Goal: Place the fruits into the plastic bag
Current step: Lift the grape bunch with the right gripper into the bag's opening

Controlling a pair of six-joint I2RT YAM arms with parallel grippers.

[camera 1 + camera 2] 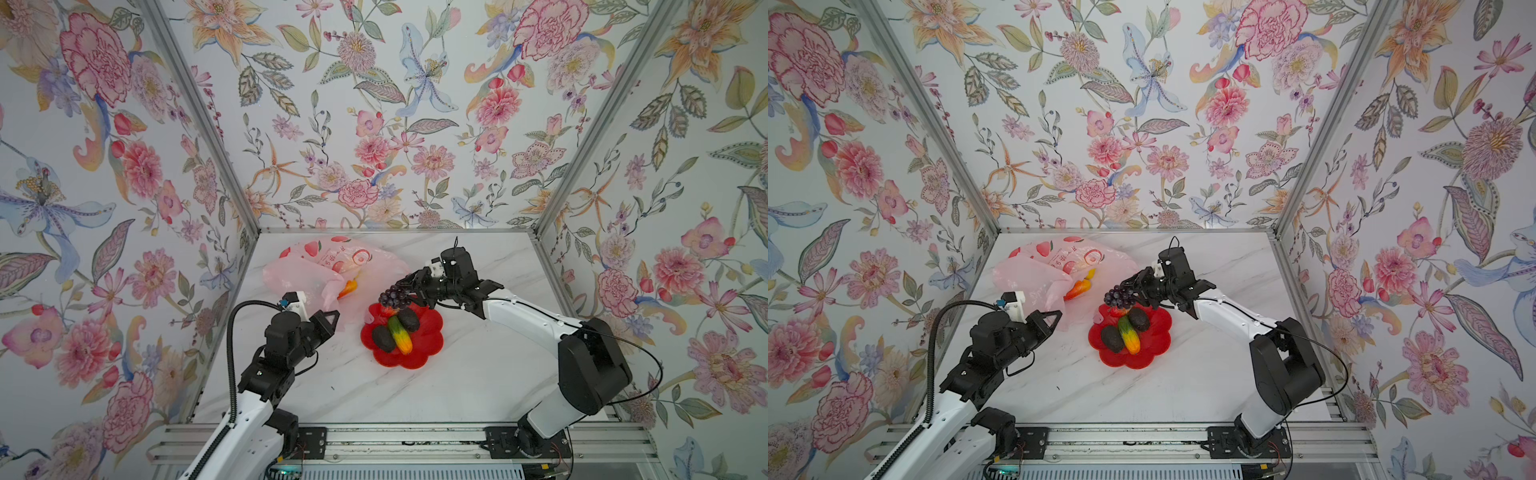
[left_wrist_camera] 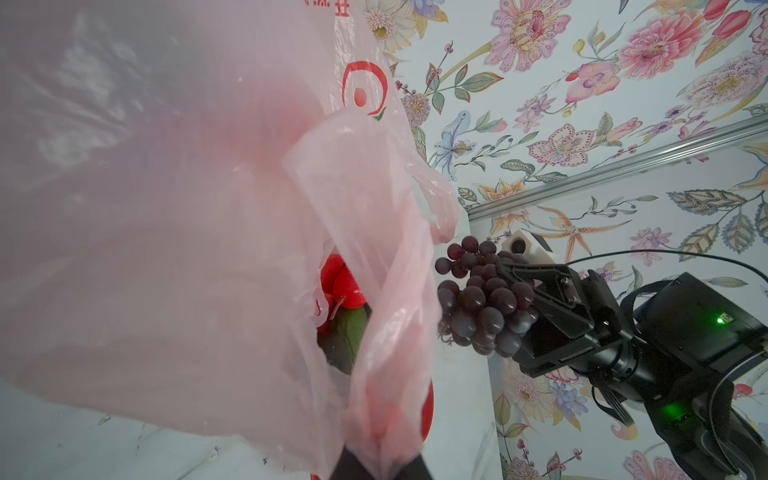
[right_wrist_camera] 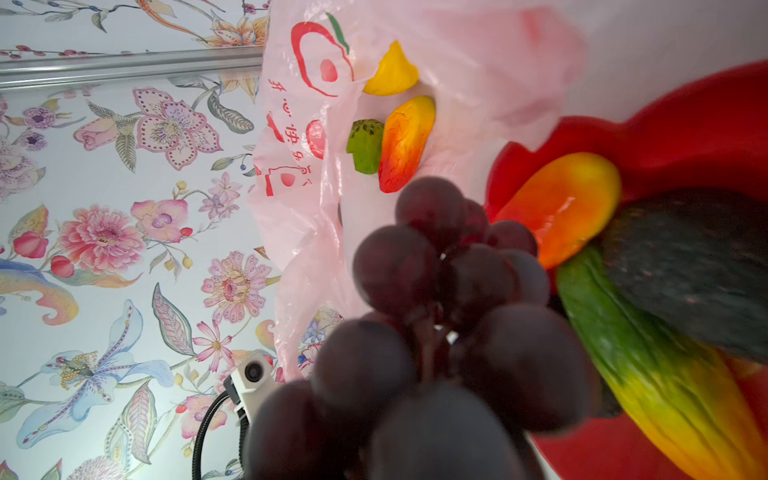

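Note:
The pale pink plastic bag (image 1: 332,262) (image 1: 1054,266) lies at the back left of the table. My left gripper (image 1: 332,318) (image 2: 378,465) is shut on the bag's near edge and holds it lifted. Inside the bag lie an orange mango (image 3: 405,141), a yellow lumpy fruit (image 3: 390,72) and a green bumpy ball (image 3: 365,145). My right gripper (image 1: 406,291) (image 1: 1134,291) is shut on the dark purple grape bunch (image 1: 391,297) (image 2: 478,299) (image 3: 436,332). It holds the bunch in the air between the plate's far edge and the bag's mouth. The grapes hide its fingertips in the right wrist view.
A red flower-shaped plate (image 1: 428,349) (image 1: 1156,347) sits mid-table. It holds two blackish avocados (image 1: 409,319) (image 1: 383,337), a green-yellow mango (image 1: 400,336) and another mango (image 3: 561,203) under the grapes. Floral walls close in three sides. A metal rail (image 1: 399,440) runs along the front.

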